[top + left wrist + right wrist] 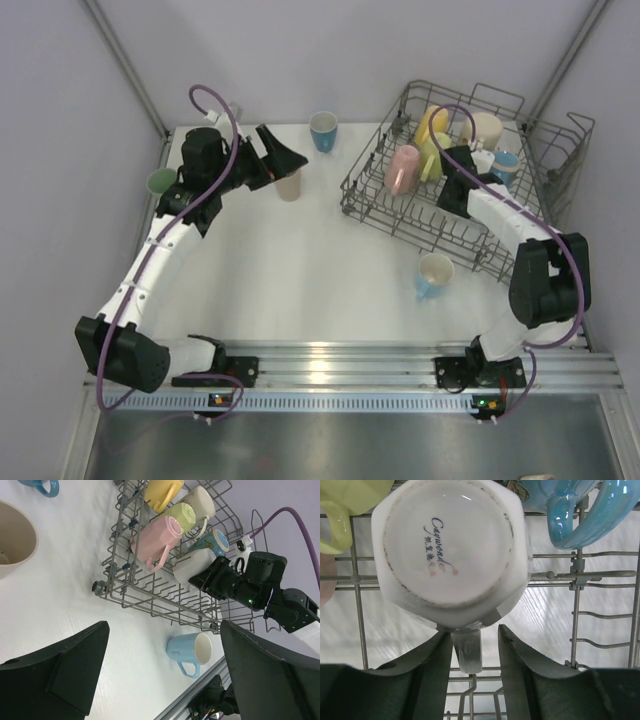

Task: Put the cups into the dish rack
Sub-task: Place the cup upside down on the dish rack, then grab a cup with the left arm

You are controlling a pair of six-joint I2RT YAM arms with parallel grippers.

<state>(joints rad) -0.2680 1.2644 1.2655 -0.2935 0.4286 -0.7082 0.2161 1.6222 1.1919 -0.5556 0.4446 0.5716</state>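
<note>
The grey wire dish rack (372, 215) stands at the right and holds pink (403, 168), yellow (432, 122), cream (487, 128) and light blue (505, 165) cups. My right gripper (475, 630) is inside the rack, open. The handle (467, 652) of a white mug (450, 545) lies between its fingers, touching the left one, with a gap to the right one. My left gripper (285, 160) is open and empty above a beige tumbler (290, 185). A light blue mug (433, 275) stands upright in front of the rack and also shows in the left wrist view (187, 652).
A blue cup (323, 130) stands at the table's back centre. A green cup (162, 182) stands at the far left beside my left arm. Purple cables loop over both arms. A metal rail runs along the near edge (330, 360).
</note>
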